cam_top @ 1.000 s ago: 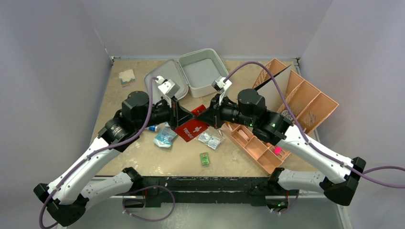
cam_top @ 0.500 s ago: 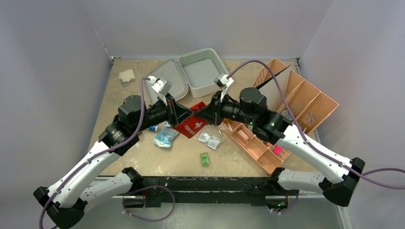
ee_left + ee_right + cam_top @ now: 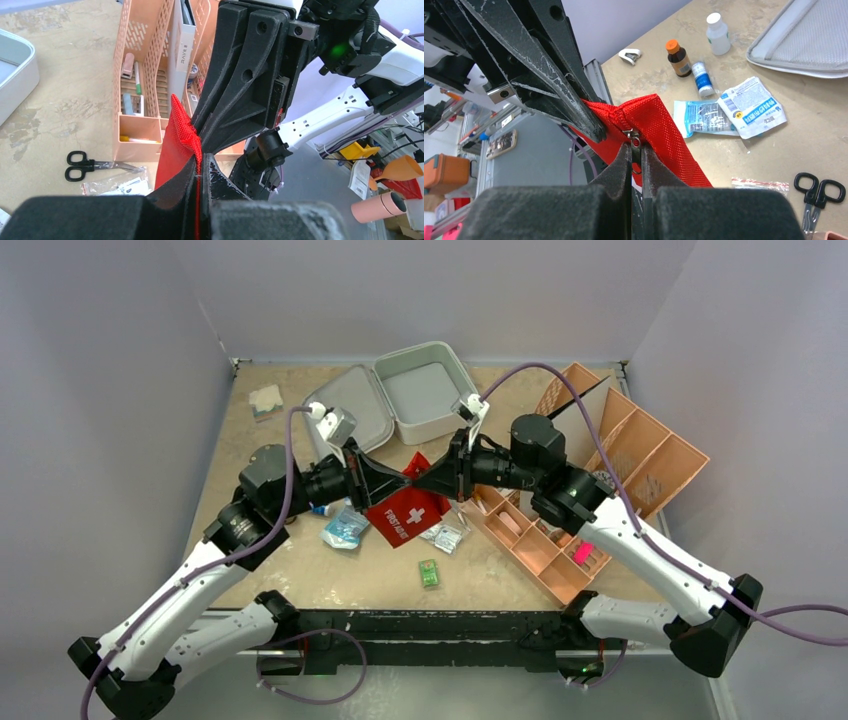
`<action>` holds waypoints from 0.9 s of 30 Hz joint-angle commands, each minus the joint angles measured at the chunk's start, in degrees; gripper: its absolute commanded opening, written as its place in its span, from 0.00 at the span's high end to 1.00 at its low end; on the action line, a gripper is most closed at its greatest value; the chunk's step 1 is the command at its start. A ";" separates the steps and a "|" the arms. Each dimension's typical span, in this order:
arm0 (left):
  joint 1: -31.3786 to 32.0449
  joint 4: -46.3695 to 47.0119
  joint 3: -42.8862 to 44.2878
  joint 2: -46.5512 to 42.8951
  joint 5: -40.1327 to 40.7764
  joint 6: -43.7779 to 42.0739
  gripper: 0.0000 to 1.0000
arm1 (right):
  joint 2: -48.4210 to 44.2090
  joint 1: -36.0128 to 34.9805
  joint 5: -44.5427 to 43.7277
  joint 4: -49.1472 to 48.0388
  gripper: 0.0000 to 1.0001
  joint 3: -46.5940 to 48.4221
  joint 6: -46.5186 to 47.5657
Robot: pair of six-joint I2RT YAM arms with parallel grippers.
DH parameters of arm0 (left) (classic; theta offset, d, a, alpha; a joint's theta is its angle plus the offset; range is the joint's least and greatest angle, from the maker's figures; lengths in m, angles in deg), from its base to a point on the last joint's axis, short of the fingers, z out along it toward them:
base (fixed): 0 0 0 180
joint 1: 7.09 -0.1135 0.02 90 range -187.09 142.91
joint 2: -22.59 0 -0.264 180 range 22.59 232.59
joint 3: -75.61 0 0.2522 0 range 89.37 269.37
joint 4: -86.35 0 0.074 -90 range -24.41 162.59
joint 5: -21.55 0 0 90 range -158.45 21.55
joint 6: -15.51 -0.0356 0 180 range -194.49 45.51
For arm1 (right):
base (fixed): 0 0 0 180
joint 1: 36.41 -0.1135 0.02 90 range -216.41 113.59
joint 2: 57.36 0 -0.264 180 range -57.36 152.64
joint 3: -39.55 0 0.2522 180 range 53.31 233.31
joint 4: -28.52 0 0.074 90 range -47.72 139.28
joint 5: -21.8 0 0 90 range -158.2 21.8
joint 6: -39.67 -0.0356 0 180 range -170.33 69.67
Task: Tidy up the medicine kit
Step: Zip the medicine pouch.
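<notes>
The medicine kit (image 3: 425,390) lies open at the back middle, its grey lid (image 3: 350,412) flat to the left. In front of it a red first-aid pouch (image 3: 412,512) hangs between both grippers, which meet tip to tip. My left gripper (image 3: 398,480) is shut on the pouch's top edge; in the left wrist view the gripper (image 3: 200,159) pinches the red fabric (image 3: 177,145). My right gripper (image 3: 422,483) faces it. In the right wrist view that gripper (image 3: 636,148) is shut on the pouch's metal zipper pull (image 3: 636,142), with the red mesh pouch (image 3: 659,125) just beyond.
An orange compartmented tray (image 3: 530,540) and larger orange organisers (image 3: 640,450) stand at the right. Sachets (image 3: 345,527), clear packets (image 3: 440,532) and a small green pack (image 3: 429,573) lie under the pouch. Small bottles (image 3: 679,57) and black scissors (image 3: 819,192) lie on the table.
Both grippers have stayed together at the middle. The red pouch was already up off the table and now hangs with its white cross facing up.
</notes>
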 commanded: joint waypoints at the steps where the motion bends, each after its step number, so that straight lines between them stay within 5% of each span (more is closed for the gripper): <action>1: 0.38 9.05 2.44 -2.79 -1.72 -0.56 1.00 | -0.08 1.02 3.67 3.98 1.00 -0.23 2.98; 18: 0.31 6.46 2.60 -5.39 15.87 -3.66 1.00 | -0.05 1.60 1.03 5.52 1.00 -5.25 -0.04; 27: 0.33 6.38 9.79 -4.27 19.23 -2.28 1.00 | -0.06 1.90 -4.20 7.37 1.00 -7.05 -0.30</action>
